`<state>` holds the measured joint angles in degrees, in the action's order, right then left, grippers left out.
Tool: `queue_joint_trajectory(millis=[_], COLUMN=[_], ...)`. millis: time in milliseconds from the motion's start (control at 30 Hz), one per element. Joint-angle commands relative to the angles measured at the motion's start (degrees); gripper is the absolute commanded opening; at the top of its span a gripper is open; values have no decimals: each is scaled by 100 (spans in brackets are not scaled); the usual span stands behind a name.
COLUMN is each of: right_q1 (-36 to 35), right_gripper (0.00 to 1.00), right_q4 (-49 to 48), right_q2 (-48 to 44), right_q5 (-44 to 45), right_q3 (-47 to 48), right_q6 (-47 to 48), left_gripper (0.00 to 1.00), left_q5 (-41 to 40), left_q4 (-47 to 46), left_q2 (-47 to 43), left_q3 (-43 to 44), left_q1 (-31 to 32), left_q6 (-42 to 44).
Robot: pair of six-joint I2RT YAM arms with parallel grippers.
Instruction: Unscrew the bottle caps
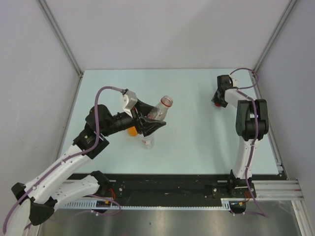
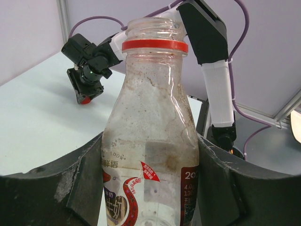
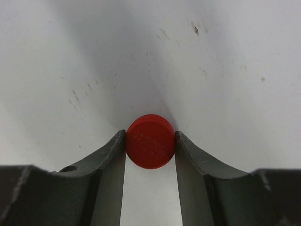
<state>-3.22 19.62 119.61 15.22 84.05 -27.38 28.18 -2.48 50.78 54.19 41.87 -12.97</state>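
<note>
**Dark fingers clamped on an opened bottle and on its red cap**

Dark curved fingers point(image 2: 70, 188) of the left hand point(image 2: 150, 150) are closed around the label band of a clear plastic bottle with a reddish printed label point(image 2: 150, 94), which is held clear of the pale green surface point(image 1: 197, 137). Its long axis runs out of the grip and away from the palm, tilted in the top view. Its mouth is seen bare, with only a red plastic ring point(image 2: 155, 45) left on the neck.

A small round red plastic screw cap point(image 3: 149, 136) is pinched by its ribbed edge between the narrowly set fingers of the right hand point(image 3: 150, 143). That hand is held low over the surface, well apart from the left hand. Whether the cap touches the surface cannot be told.

Just behind the left hand, on its wrist side, an orange-topped bottle point(image 1: 132, 131) and a clear plastic bottle point(image 1: 146, 141) with a red and white label are stood close together. Their caps are judged not yet removed, though they are too small to confirm. The left hand lies far nearer to them. The red cap would have to be let go, and the right hand brought across toward the left, before another cap could be turned.
</note>
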Motion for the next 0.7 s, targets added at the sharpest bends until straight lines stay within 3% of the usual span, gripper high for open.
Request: queue_joint_trajectory(millis=[0, 233, 267, 467, 667], right_q1=[-55, -91, -91, -91, -248], right_gripper=[45, 68, 76, 80, 81], right_q4=[271, 279, 288, 394, 648], right_q2=[133, 133, 133, 10, -938], right_q5=[130, 156, 156, 244, 86], right_q3=[164, 173, 164, 164, 164], right_q6=[-128, -154, -154, -233, -488], left_gripper=[8, 8, 8, 9, 9], left_q5=[-41, -67, -67, -59, -208], left_q4=[-227, -200, -200, -209, -174], left_q2=[-183, -218, -209, -192, -157], left_q3=[-49, -67, -67, -58, -49], left_q1=[32, 41, 41, 50, 50], left_q6=[128, 146, 155, 146, 190])
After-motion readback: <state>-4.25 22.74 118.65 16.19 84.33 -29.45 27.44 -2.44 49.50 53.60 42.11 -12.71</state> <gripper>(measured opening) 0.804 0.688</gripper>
